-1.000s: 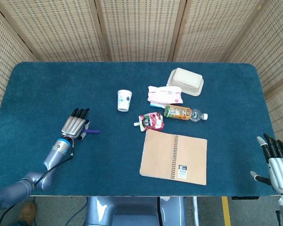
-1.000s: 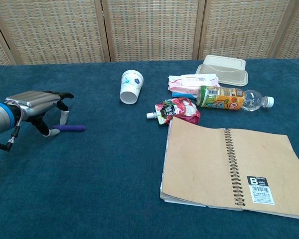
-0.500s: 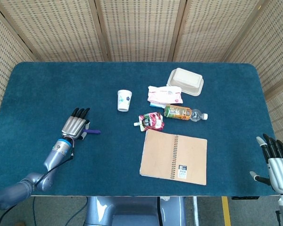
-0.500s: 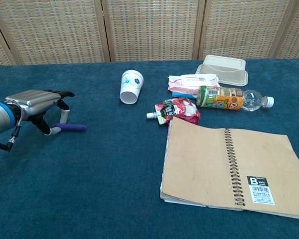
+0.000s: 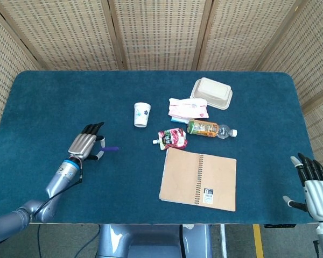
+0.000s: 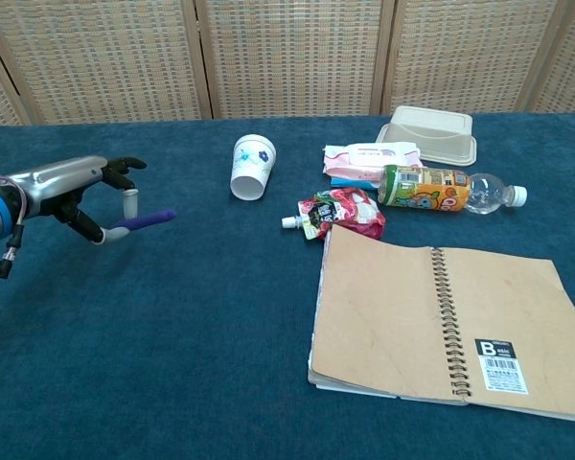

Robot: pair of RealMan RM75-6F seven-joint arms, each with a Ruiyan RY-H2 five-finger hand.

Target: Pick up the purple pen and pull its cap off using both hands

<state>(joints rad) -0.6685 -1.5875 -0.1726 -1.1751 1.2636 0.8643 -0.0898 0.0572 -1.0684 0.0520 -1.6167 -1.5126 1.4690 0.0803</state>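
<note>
The purple pen (image 6: 146, 221) (image 5: 111, 149) is off the cloth, pinched at one end by my left hand (image 6: 81, 192) (image 5: 86, 143). Its free end points toward the table's middle and tilts slightly upward. The other fingers of that hand are close together above the pen. My right hand (image 5: 312, 181) hovers at the table's near right corner, fingers apart and holding nothing. The chest view does not show it.
A paper cup (image 6: 251, 167) lies on its side mid-table. Right of it lie a red pouch (image 6: 340, 213), a tissue pack (image 6: 371, 158), a drink bottle (image 6: 441, 189) and a beige lidded box (image 6: 429, 134). A brown spiral notebook (image 6: 445, 314) lies near the front right, on the blue cloth (image 6: 172, 345).
My left hand has lifted the purple pen off the cloth and carried it a little up and toward the middle. The right hand has barely moved.
</note>
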